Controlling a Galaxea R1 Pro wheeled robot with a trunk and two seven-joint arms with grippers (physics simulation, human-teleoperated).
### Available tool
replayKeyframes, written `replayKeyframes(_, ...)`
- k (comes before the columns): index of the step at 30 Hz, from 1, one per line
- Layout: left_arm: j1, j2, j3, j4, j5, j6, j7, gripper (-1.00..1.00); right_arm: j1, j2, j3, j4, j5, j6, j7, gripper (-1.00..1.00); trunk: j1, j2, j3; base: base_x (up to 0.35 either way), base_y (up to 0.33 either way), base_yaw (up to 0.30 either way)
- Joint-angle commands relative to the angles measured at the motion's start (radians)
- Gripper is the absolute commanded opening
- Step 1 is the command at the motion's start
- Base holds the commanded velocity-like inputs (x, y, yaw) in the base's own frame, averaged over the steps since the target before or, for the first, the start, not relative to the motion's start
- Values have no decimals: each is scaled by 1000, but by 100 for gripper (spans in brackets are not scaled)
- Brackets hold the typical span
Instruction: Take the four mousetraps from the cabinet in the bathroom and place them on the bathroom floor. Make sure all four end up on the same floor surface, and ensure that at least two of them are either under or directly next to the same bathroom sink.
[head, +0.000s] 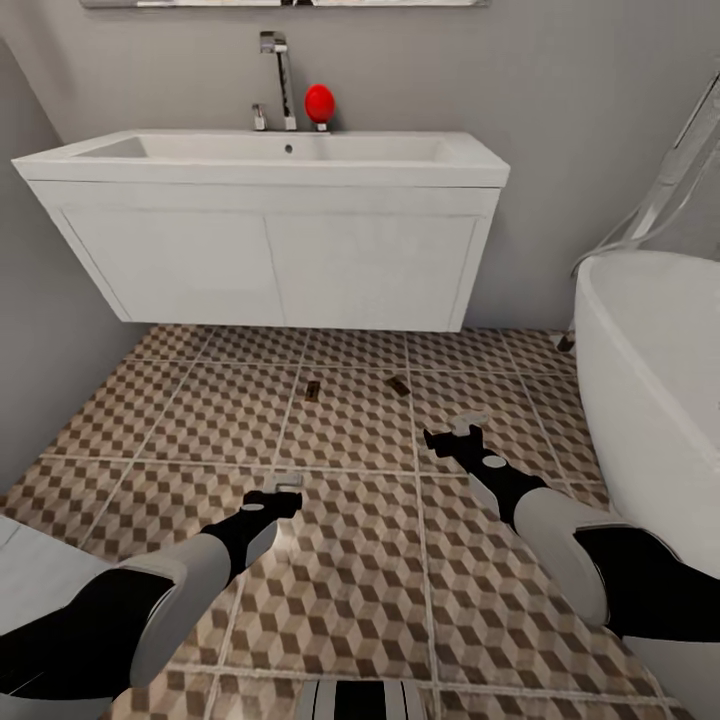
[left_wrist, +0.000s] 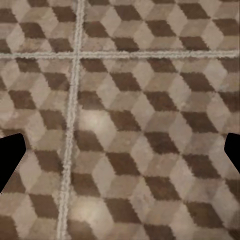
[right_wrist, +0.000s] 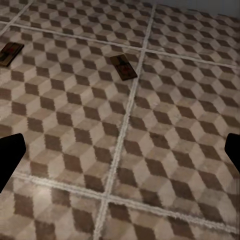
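Observation:
Two mousetraps lie flat on the cube-patterned bathroom floor (head: 350, 560) just in front of the sink (head: 270, 160) and its white vanity: one (head: 313, 388) at the left, the other (head: 399, 383) at the right. The right wrist view shows the same pair, the right-hand mousetrap (right_wrist: 123, 67) and the left-hand mousetrap (right_wrist: 10, 52). My right gripper (head: 455, 432) hovers open a short way in front of the right-hand trap, holding nothing. My left gripper (head: 280, 492) hangs open over bare tiles (left_wrist: 120, 120), also holding nothing. The cabinet is in view.
A white bathtub (head: 660, 380) stands along the right side, close to my right arm. A grey wall (head: 40, 340) closes the left side. A chrome tap (head: 280, 75) and a red ball-shaped object (head: 319, 103) sit on the basin's back edge.

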Motion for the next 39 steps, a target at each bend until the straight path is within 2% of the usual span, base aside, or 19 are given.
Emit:
replayKeyframes(1,0,0,-8,9,9,-4,3,100,8,0,6,2,3,-5,-2,100,-1,0,5,0,0,0)
replayKeyframes(9,18,4,-8,39,9,-22,3,100,29,-1,6,4,3,-8,-2,100,-4,2,49,0,0,0)
replayKeyframes(21,82,17,-8,44,9,-39,2,100,93,-1,6,4,3,-56,-3,100,-50,86,106,0,0,0)
replayKeyframes(24,111,21,-8,44,8,-41,2,100,136,-1,6,4,3,-64,-4,100,-62,107,120,0,0,0)
replayKeyframes(28,133,26,-8,44,8,-60,2,100,151,-1,6,4,3,-66,-4,100,-77,135,139,0,0,0)
replayKeyframes(33,167,39,-8,45,8,-87,2,100,180,-8,6,4,3,-86,-4,100,-96,170,163,0,0,0)
replayKeyframes(34,194,49,-8,45,8,-93,1,100,214,-16,6,4,2,-114,-4,100,-100,177,168,0,0,0)
replayKeyframes(39,214,51,-8,50,8,-95,0,100,239,-17,6,4,2,-122,-4,100,-119,212,191,0,0,0)
